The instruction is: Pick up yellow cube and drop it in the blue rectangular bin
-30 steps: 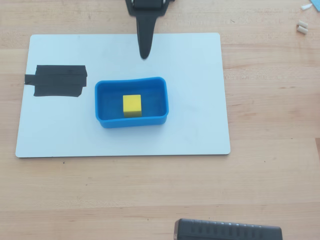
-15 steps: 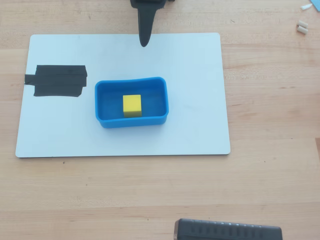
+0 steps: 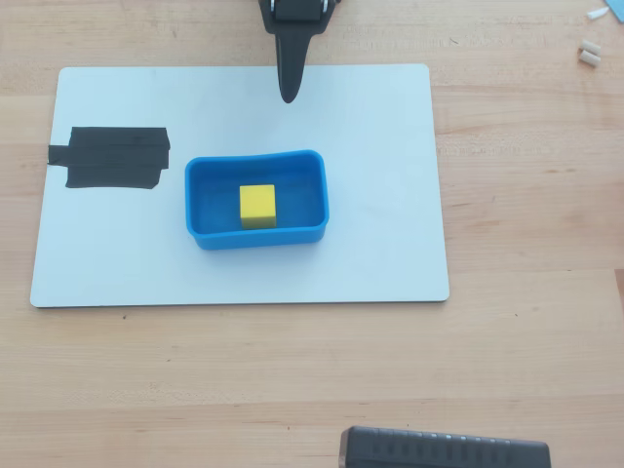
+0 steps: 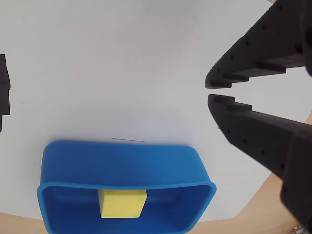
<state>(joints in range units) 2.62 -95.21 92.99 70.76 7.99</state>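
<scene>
Yellow against bright blue: the yellow cube (image 3: 257,206) sat flat on the floor of the blue rectangular bin (image 3: 200,195), near its middle, at the centre of the overhead view. The bin rested on a white board (image 3: 390,195) laid across the pale wooden worktop (image 3: 526,341). A patch of black tape (image 3: 112,157) marked the board's left side, a small gap away from the bin. My gripper (image 3: 289,96) hung at the top centre of that frame, above the bin's far wall and clear of it, holding nothing.

From my wrist view, the gripper (image 4: 208,90) entered from the right edge, its two black fingers (image 4: 253,131) nearly together, only a narrow gap between the tips and nothing in it. The bin (image 4: 122,163) filled the lower left of that frame, with the cube (image 4: 122,203) showing over the near wall. A dark rectangular object (image 3: 444,448) lay on the worktop at the bottom edge of the overhead view, and a few small white bits (image 3: 588,54) lay in the upper right corner.
</scene>
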